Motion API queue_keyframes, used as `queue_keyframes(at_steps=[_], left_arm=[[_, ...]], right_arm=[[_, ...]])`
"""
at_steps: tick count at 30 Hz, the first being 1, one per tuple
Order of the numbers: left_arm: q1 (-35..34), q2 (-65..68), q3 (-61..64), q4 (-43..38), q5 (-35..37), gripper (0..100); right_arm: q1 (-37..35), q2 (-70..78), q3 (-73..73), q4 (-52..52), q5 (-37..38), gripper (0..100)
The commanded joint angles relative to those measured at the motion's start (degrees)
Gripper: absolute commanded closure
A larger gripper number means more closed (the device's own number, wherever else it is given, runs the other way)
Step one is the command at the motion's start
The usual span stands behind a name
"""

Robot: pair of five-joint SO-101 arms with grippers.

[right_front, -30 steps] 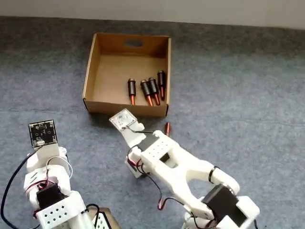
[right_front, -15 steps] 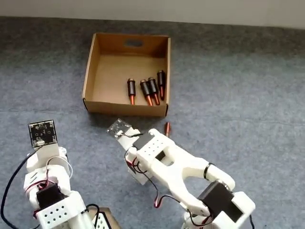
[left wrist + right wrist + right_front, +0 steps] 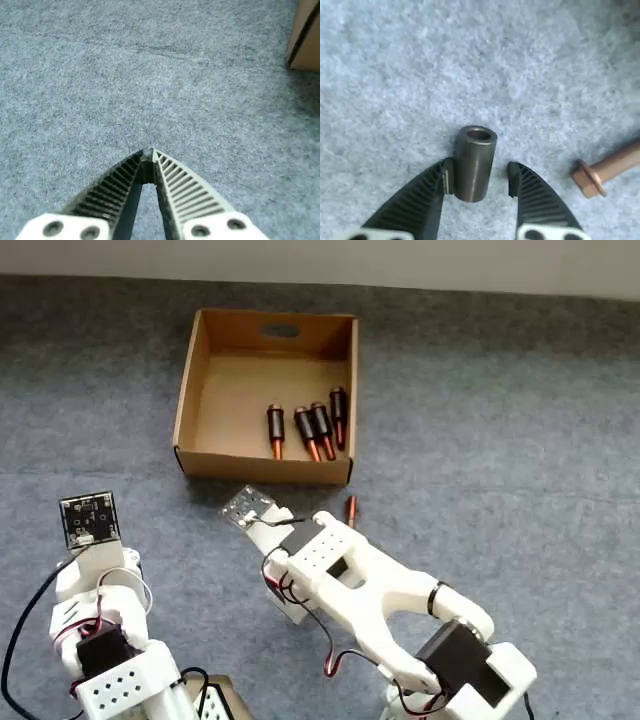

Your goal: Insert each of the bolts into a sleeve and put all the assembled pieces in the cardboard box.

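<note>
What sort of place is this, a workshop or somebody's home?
Probably a small robot practice bench: two white plastic robot arms sit on a grey carpet-like tabletop, near an open brown cardboard box holding four dark-sleeved copper bolts.

I see my right gripper [image 3: 480,176] straddling 1 dark sleeve [image 3: 475,160], jaws parted, perhaps touching it; 1 copper bolt [image 3: 612,166] lies nearby.

The cardboard box [image 3: 189,390], upper centre, holds four assembled pieces [image 3: 308,427]. Just below its right corner lies a bolt [image 3: 351,510], near the sleeve [image 3: 475,150] between the fingers [image 3: 427,192] of the right hand [image 3: 480,170].
</note>
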Motion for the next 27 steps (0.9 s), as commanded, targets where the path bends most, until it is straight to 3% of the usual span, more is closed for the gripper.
queue_keyframes(at_steps=[1,8,12,16,22,27], left_arm=[[0.48,-0.31,-0.31,-0.79,-0.44,97],[0.48,-0.31,-0.31,-0.79,-0.44,97],[0.48,-0.31,-0.31,-0.79,-0.44,97],[0.48,-0.31,-0.31,-0.79,-0.44,97],[0.48,-0.31,-0.22,-0.79,-0.44,97],[0.75,-0.31,-0.13,-0.79,-0.44,97]], right_arm=[[0.48,-0.04,-1.01,-3.3,0.44,82.1],[0.48,-0.04,1.63,-6.46,0.7,83.0],[0.48,-0.13,2.95,-6.46,0.79,99.8],[0.75,-2.15,2.59,-4.35,0.79,99.1],[1.1,-23.78,3.12,0.57,0.79,99.2],[9.36,-43.38,6.02,1.54,0.79,99.2]])
